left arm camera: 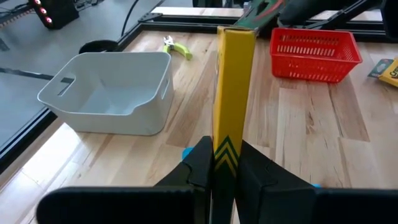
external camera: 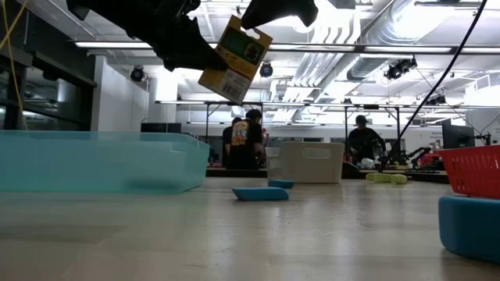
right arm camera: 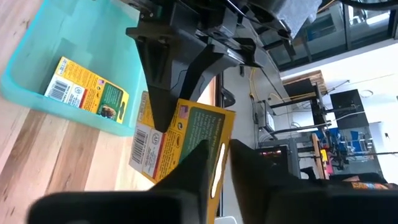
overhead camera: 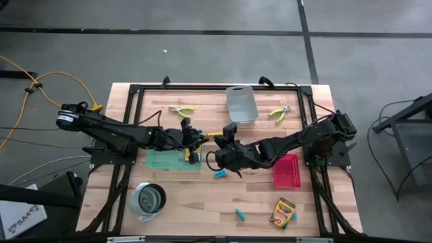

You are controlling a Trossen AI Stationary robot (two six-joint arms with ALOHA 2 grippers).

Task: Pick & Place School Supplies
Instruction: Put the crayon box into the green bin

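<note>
Passing a crayon box between arms above the table's middle: your left gripper pinches one end of it, while the right gripper brackets the other, though you cannot tell whether those fingers are gripping. This looks like a handover step. Next, you likely need one arm to let go, then carry the box to the green bin, where another box already lies.

crayon boxes: 3, counting the one in the green tray and one held up
blue blocks: at least 3 that I can spot
pliers: 2
</note>
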